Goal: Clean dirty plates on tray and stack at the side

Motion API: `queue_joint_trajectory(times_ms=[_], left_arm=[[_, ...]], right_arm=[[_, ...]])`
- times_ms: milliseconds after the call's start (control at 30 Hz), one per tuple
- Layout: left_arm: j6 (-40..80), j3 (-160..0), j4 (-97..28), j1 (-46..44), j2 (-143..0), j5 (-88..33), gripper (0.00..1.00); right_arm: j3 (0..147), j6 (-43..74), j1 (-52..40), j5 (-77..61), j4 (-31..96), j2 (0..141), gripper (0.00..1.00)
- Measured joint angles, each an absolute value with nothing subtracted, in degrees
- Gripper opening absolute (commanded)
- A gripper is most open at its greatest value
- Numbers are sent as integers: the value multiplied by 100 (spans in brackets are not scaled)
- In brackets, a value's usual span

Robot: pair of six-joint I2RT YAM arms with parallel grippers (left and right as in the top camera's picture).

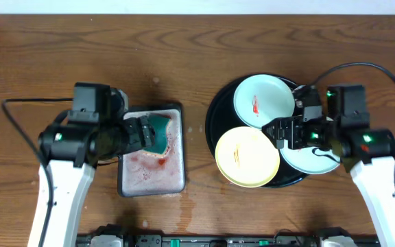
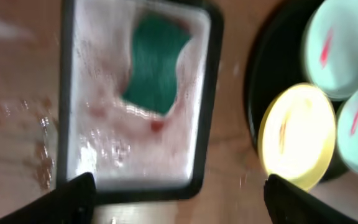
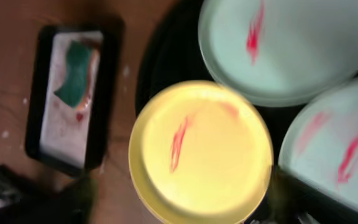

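The round black tray (image 1: 218, 113) holds three plates, each smeared with red sauce: a yellow plate (image 1: 247, 156) at the front, a mint plate (image 1: 264, 99) behind it, and a second mint plate (image 1: 312, 159) partly under my right arm. My right gripper (image 1: 280, 132) hovers open and empty over the yellow plate's right edge. In the right wrist view the yellow plate (image 3: 201, 149) lies between the blurred fingers (image 3: 182, 208). My left gripper (image 1: 139, 134) is open and empty above the green sponge (image 1: 158, 134). The left wrist view shows its fingers (image 2: 182, 202) wide apart.
The sponge lies in a rectangular grey metal tray (image 1: 151, 194) with foamy, reddish water, left of the black tray. Bare wood tabletop (image 1: 184, 55) surrounds both trays. Wet spots lie on the wood between them. Cables run from both arms.
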State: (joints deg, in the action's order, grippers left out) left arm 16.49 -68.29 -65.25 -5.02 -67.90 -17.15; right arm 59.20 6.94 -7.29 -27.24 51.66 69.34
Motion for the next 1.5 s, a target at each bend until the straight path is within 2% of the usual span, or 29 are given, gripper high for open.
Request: queue_joint_trajectory(times_ms=[67,167,233,500,700,800,1133,1233,1333,1500], left_arm=[[1647,-6829,-6654,-502,-6971,-1802,84],[1586,-6829,-6790,-502,-7131,-1883,83],[1507,-6829,-6790,-502,-7185,-1920,83],[1258,-6829,-6737,-502,-7312,-1940,83],[1111,-6829,-6661,-545,-7352,-1940,83],[1039,-6829,-6552,-648,-7354,-1938,83],[1000,-6829,-6455,-805,-7671,-1612,83],[1013,-6829,-6401,-805,-7944,-1592,78],[1046,-6829,-6324,-808,-8276,-1566,74],[1063,-6829,-6097,-810,-8897,-1496,72]], right_arm=[[5922,810,-729,-2652,5507,7181,63],[5918,993,-729,-2464,6069,7566,57],[5878,1079,-729,-2381,6180,7826,57],[4862,1490,-729,-2257,5450,8661,47],[4158,1911,-731,-2191,4254,8912,13],[4106,2029,-731,-2200,3804,8919,2],[4108,2305,-731,-1374,2473,8919,1],[4108,2366,-725,-930,2158,8919,1],[4108,2349,-727,-858,2021,8919,1],[4108,2102,-731,-1114,2182,8919,1]])
